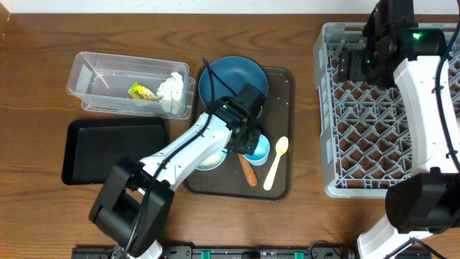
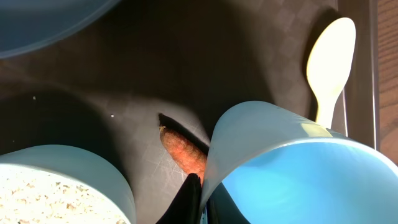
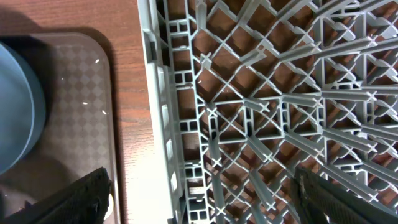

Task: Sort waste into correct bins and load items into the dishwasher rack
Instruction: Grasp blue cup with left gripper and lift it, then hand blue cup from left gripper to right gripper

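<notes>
My left gripper [image 1: 249, 143] [image 2: 202, 200] is shut on the rim of the small blue cup [image 1: 258, 150] [image 2: 298, 174], one finger inside the wall and one outside. The cup stands on the brown serving tray [image 1: 281, 86]. Beside it lie the orange carrot piece [image 1: 248, 171] [image 2: 185, 152] and the pale yellow spoon [image 1: 276, 162] [image 2: 329, 59]. The pale blue bowl [image 1: 210, 160] [image 2: 59, 180] holds rice. The dark blue plate [image 1: 231, 80] [image 3: 15, 106] sits at the tray's back. My right gripper [image 1: 345, 65] [image 3: 208, 202] hangs open over the left wall of the grey dishwasher rack [image 1: 359, 133] [image 3: 249, 93].
The clear tub [image 1: 93, 75] at the back left holds crumpled tissue [image 1: 171, 90] and a yellow-green wrapper [image 1: 142, 92]. The black tray [image 1: 108, 147] lies in front of it. My right arm reaches across the rack's right side.
</notes>
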Action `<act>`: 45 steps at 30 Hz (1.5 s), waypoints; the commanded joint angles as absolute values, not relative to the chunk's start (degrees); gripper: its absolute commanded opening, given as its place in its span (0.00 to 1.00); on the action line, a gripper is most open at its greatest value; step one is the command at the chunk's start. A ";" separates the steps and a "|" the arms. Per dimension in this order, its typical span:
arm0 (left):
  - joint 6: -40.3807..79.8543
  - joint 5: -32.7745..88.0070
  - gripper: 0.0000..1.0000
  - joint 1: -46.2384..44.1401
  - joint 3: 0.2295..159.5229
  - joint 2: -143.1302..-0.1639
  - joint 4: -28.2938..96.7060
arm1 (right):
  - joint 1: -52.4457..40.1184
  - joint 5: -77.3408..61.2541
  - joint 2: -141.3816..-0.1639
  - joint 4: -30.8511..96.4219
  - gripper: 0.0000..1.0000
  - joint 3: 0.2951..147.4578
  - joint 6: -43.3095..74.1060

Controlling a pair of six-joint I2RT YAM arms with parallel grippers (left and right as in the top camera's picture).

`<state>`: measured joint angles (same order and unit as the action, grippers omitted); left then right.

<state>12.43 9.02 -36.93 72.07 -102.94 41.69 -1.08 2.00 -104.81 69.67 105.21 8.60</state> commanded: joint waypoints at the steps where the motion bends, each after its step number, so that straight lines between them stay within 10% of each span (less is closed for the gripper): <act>1: 12.95 9.61 0.06 -36.45 72.99 -102.61 41.54 | -0.78 2.55 -104.57 69.89 0.92 105.93 9.43; 16: 18.48 25.06 0.06 -15.97 76.75 -90.24 31.90 | 2.70 -6.00 -104.97 64.31 0.99 105.93 11.75; 32: 35.46 74.35 0.08 -8.27 76.73 -99.13 -4.58 | -1.23 -71.46 -114.06 63.26 0.99 105.89 -43.46; 45: 33.26 78.43 0.08 -8.27 76.73 -102.19 -5.30 | -6.28 -83.02 -115.42 65.12 0.99 105.89 -62.48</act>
